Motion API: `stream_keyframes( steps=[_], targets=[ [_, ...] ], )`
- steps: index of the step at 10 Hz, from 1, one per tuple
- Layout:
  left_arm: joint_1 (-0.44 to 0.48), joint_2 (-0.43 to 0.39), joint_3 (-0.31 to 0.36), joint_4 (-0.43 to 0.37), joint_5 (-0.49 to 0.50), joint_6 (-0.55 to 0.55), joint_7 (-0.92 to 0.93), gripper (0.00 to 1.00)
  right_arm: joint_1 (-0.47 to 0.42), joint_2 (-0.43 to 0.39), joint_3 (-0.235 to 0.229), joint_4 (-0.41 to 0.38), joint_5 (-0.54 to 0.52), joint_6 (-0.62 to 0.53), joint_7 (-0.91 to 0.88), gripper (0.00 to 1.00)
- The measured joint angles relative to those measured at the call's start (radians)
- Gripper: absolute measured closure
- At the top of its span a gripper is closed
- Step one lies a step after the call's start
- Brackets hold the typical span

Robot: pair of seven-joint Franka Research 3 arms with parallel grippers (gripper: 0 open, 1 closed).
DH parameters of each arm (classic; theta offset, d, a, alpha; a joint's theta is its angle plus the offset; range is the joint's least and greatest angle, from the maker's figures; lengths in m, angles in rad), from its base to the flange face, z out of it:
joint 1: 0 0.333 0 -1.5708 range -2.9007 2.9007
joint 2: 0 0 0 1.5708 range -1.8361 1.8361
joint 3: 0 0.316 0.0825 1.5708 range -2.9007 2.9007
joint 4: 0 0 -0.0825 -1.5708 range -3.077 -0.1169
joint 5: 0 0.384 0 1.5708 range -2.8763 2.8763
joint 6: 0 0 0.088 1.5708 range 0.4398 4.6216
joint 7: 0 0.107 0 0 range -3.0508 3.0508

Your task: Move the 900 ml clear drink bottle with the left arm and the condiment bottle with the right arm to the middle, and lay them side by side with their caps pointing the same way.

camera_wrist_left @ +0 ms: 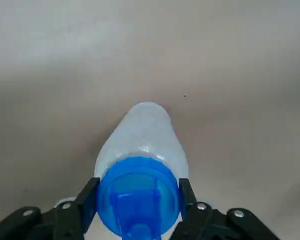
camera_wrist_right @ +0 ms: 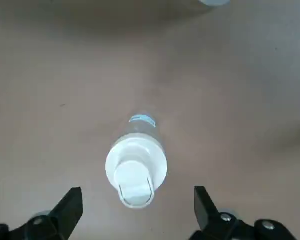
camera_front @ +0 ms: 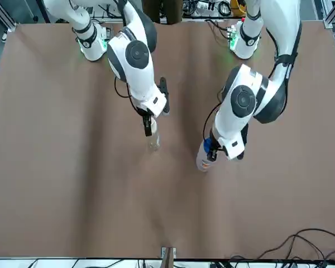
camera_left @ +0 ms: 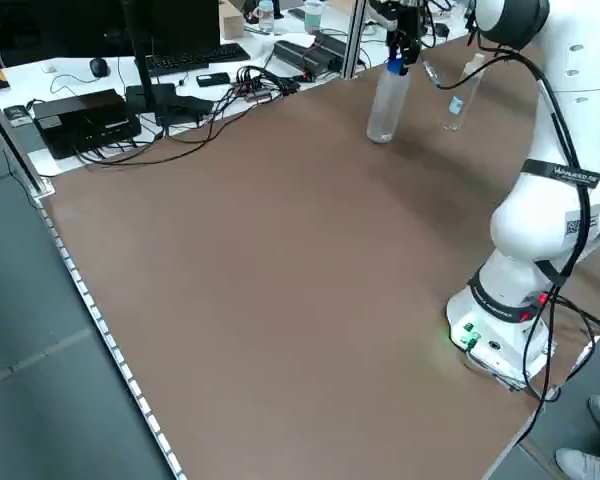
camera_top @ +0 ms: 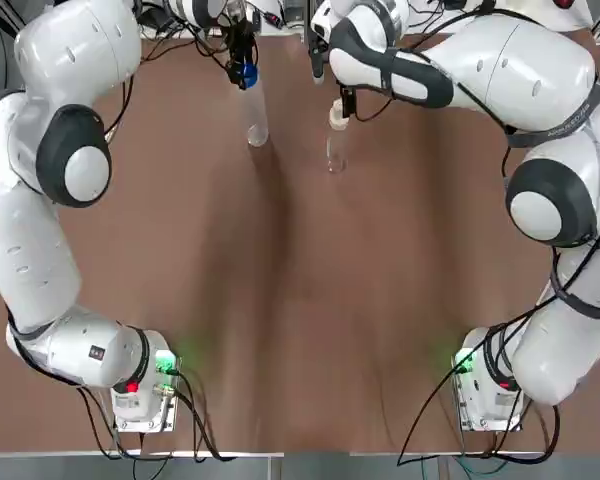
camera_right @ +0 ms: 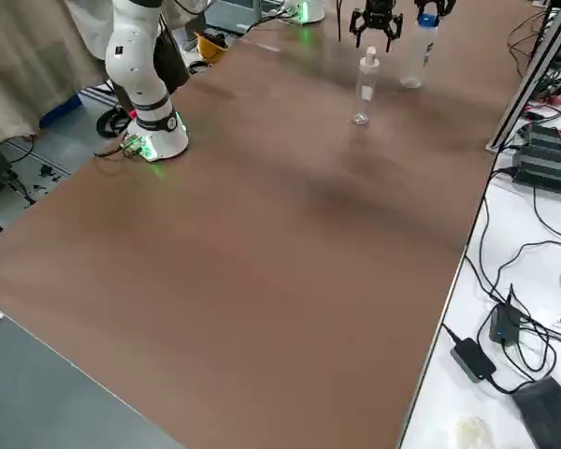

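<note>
On the table (camera_top: pixel 300 300): one drink bottle (camera_top: pixel 255 118), one condiment bottle (camera_top: pixel 336 138), both upright.

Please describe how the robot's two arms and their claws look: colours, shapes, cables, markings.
The left arm and right arm have rounded white shells with dark grey joint collars. Black cables hang along them, and green lights glow at the bases. A black band with small pale lettering circles the right arm. The left claw and right claw have black fingers.

condiment bottle (camera_wrist_right: pixel 136 167) label too small to read
</note>
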Motion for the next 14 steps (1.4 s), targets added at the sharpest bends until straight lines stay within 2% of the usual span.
stream_keyframes(
  steps=[5, 8, 9, 10, 11, 12, 13, 14],
  targets=[
    [0.008, 0.014, 0.024, 0.003, -0.056, 0.027, -0.147, 0.32, 0.005, 0.037, 0.004, 0.0, 0.0, 0.016, -0.002, 0.06],
    [-0.014, 0.041, 0.028, 0.026, -0.057, 0.029, -0.171, 0.3, 0.005, 0.037, 0.005, 0.0, 0.0, 0.016, -0.003, 0.18],
    [-0.014, 0.041, 0.029, 0.028, -0.055, 0.029, -0.163, 0.29, 0.005, 0.037, 0.005, 0.0, 0.0, 0.016, -0.003, 0.28],
    [-0.014, 0.041, 0.03, 0.029, -0.053, 0.029, -0.156, 0.22, 0.005, 0.037, 0.005, 0.0, 0.0, 0.016, -0.003, 0.38],
    [-0.014, 0.042, 0.03, 0.029, -0.053, 0.029, -0.153, 0.09, 0.006, 0.037, 0.006, 0.0, 0.0, 0.016, -0.003, 0.43],
    [-0.015, 0.042, 0.03, 0.03, -0.053, 0.029, -0.151, 0.0, 0.006, 0.037, 0.007, 0.0, 0.0, 0.016, -0.003, 0.62],
    [-0.014, 0.042, 0.031, 0.033, -0.052, 0.029, -0.15, 0.0, 0.006, 0.037, 0.007, 0.001, 0.001, 0.015, -0.003, 0.66],
    [-0.014, 0.042, 0.032, 0.037, -0.051, 0.029, -0.146, 0.0, 0.007, 0.037, 0.007, 0.001, 0.001, 0.015, -0.003, 0.66]
  ],
)
